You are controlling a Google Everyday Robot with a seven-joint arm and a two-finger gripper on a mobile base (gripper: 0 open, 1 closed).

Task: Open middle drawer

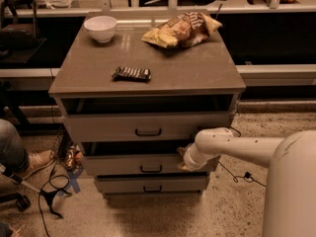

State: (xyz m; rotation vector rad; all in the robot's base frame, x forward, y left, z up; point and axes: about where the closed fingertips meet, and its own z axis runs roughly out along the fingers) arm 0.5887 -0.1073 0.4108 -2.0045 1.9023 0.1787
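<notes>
Needs a straight pull by the dark handle [150,169] of the stiff middle drawer [113,165]; cannot tell open or shut for gripper [183,163] at right end

Gripper [184,160] at right end of middle drawer [128,165] front; drawer slightly out; bowl [100,27], chip bag [181,29], snack bar [132,73] on cabinet top [197,68].

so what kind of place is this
Likely an office or lab: a drawer cabinet carrying a bowl and chip bag, loose cables on the speckled floor. The gripper is at the right end of the middle drawer.
</notes>
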